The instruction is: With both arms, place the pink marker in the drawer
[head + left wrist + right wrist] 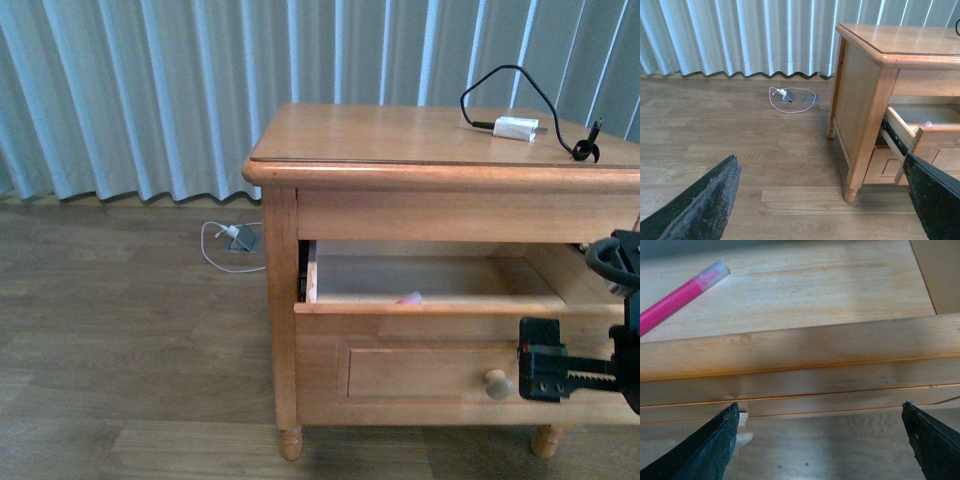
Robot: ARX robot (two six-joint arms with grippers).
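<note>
The pink marker (677,300) lies flat on the floor of the open drawer (450,310); in the front view only a pink tip (409,298) shows over the drawer's front edge, and a pale bit (927,123) shows in the left wrist view. The drawer is pulled out part way, its round knob (498,383) facing me. My right gripper (565,375) is open and empty just right of the knob, in front of the drawer front (805,385). The knob (743,432) shows by its finger. My left gripper (825,200) is open and empty over the floor, left of the nightstand.
A white charger block (516,128) with black cable lies on the nightstand top (400,140). A floor outlet with a white cord (238,240) sits by the curtains (150,90). The nightstand's front leg (852,190) stands near my left gripper.
</note>
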